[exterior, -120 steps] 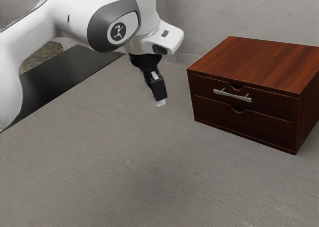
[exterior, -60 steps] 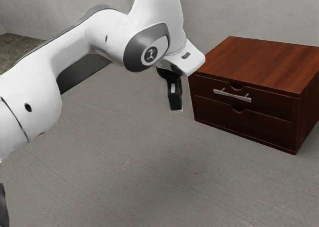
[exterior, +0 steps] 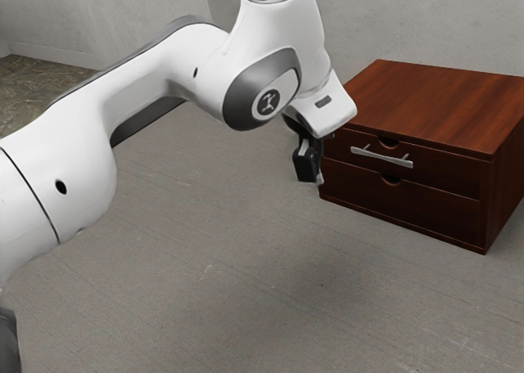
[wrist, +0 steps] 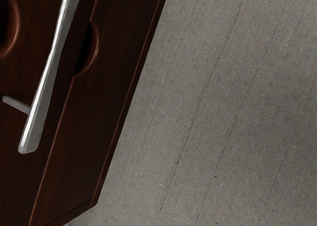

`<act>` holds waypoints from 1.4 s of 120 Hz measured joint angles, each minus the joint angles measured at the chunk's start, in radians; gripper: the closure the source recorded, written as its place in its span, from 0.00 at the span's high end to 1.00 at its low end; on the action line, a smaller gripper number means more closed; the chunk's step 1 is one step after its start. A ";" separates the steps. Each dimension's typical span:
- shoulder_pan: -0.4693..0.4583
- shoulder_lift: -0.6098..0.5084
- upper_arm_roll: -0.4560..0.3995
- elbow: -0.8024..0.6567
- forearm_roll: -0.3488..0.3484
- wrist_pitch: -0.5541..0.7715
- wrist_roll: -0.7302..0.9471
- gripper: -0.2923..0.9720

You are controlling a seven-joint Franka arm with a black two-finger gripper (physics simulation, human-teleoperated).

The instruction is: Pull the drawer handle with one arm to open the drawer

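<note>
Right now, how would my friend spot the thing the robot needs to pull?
Find the dark reddish-brown wooden cabinet standing on the grey floor. On its front are two drawers, one above the other. The thin silver metal bar handle sits across the upper drawer; the lower drawer has only a curved notch.

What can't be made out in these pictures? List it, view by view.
- Exterior view: the gripper and the hand above it cover part of the cabinet's near front corner. The picture's right edge cuts off its far side.
- Wrist view: one end of the handle runs past the picture's edge.
- Both views: the inside of the upper drawer is hidden behind its flush front.
</note>
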 joint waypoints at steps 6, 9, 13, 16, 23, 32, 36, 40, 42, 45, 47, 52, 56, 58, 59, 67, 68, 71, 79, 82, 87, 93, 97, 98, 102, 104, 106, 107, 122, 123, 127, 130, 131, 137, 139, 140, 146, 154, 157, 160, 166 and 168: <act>-0.001 -0.001 0.000 0.001 0.001 0.007 0.011 0.77; -0.002 -0.001 0.000 0.001 0.001 0.010 0.017 0.77; -0.006 -0.001 0.000 0.000 0.002 0.014 0.023 0.77; -0.010 -0.001 0.000 -0.001 0.002 0.016 0.028 0.77; -0.027 0.002 0.002 -0.004 0.003 0.028 0.039 0.77; -0.041 0.005 0.004 -0.009 0.003 0.049 0.051 0.77; -0.045 0.005 0.004 -0.020 0.003 0.064 0.056 0.77; -0.048 0.005 0.005 -0.032 0.003 0.080 0.060 0.77; -0.048 0.005 0.005 -0.037 0.003 0.089 0.063 0.77; -0.048 0.005 0.006 -0.042 0.003 0.101 0.066 0.77; -0.048 0.005 0.006 -0.044 0.003 0.109 0.068 0.77; -0.047 0.006 0.007 -0.048 0.003 0.135 0.073 0.77; -0.046 0.007 0.007 -0.051 0.003 0.156 0.077 0.77; -0.046 0.007 0.007 -0.052 0.003 0.166 0.079 0.77; -0.046 0.007 0.007 -0.053 0.003 0.171 0.079 0.77; -0.046 0.009 0.007 -0.068 0.003 0.207 0.086 0.77; -0.046 0.009 0.007 -0.070 0.002 0.212 0.087 0.77; -0.046 0.009 0.007 -0.079 0.002 0.226 0.089 0.77; -0.045 0.011 0.007 -0.100 0.002 0.262 0.095 0.77; -0.044 0.011 0.007 -0.108 0.002 0.275 0.097 0.77; -0.044 0.012 0.007 -0.118 0.002 0.296 0.100 0.77; -0.044 0.012 0.007 -0.128 0.002 0.321 0.103 0.77; -0.043 0.012 0.007 -0.134 0.003 0.337 0.105 0.77; -0.043 0.012 0.007 -0.135 0.003 0.340 0.106 0.77; -0.042 0.012 0.007 -0.143 0.003 0.355 0.108 0.77; -0.042 0.012 0.007 -0.147 0.003 0.363 0.109 0.77; -0.042 0.013 0.008 -0.150 0.003 0.370 0.110 0.77; -0.042 0.014 0.008 -0.152 0.003 0.373 0.110 0.77; -0.046 0.019 0.009 -0.177 0.003 0.411 0.116 0.77; -0.047 0.020 0.009 -0.178 0.003 0.413 0.116 0.77; -0.049 0.021 0.009 -0.179 0.003 0.421 0.118 0.77; -0.050 0.024 0.009 -0.179 0.003 0.427 0.119 0.77; -0.051 0.024 0.009 -0.180 0.003 0.429 0.119 0.77; -0.051 0.028 0.009 -0.180 0.003 0.440 0.121 0.77; -0.051 0.029 0.009 -0.180 0.003 0.443 0.122 0.77; -0.051 0.030 0.009 -0.181 0.003 0.444 0.122 0.77; -0.051 0.032 0.013 -0.190 0.003 0.451 0.123 0.77; -0.051 0.033 0.016 -0.198 0.002 0.458 0.125 0.77; -0.051 0.033 0.016 -0.199 0.002 0.460 0.125 0.77; -0.051 0.033 0.016 -0.199 0.002 0.462 0.124 0.77; -0.053 0.034 0.017 -0.200 0.001 0.466 0.123 0.77; -0.054 0.034 0.017 -0.200 0.001 0.467 0.123 0.77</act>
